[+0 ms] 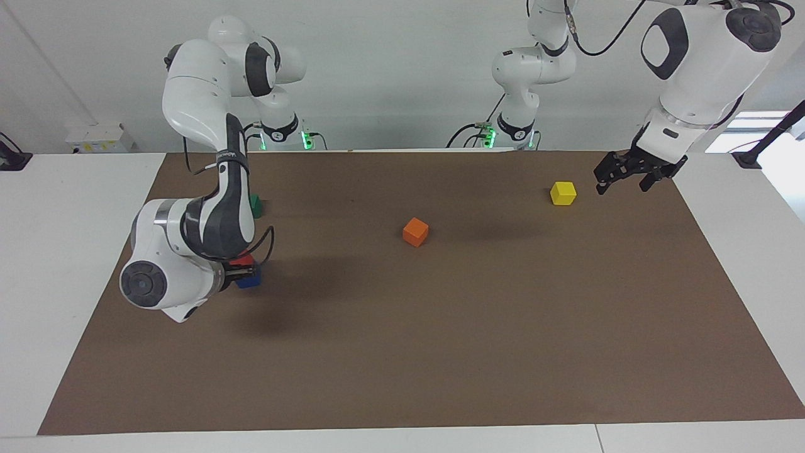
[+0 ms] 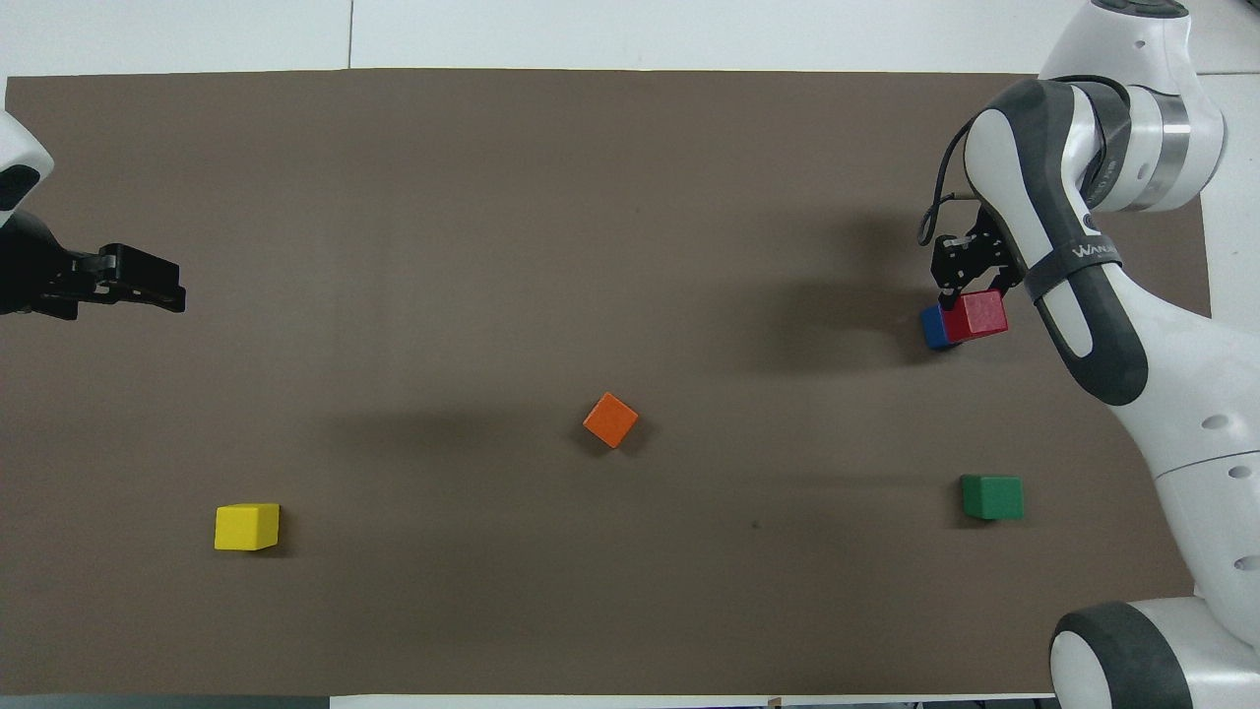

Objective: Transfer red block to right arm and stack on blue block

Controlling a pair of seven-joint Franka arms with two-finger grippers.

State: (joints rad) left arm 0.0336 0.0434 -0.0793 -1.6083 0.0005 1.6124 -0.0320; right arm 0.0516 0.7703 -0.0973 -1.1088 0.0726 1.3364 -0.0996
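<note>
The red block is between the fingers of my right gripper, directly over the blue block at the right arm's end of the brown mat. From above, the red block covers most of the blue block, and the right gripper is shut on the red one. I cannot tell whether red rests on blue or hangs just above it. My left gripper is open and empty, raised over the mat's edge at the left arm's end; it also shows in the overhead view.
A green block lies nearer to the robots than the blue block, partly hidden by the right arm. An orange block lies mid-mat. A yellow block lies towards the left arm's end of the mat. The brown mat covers the white table.
</note>
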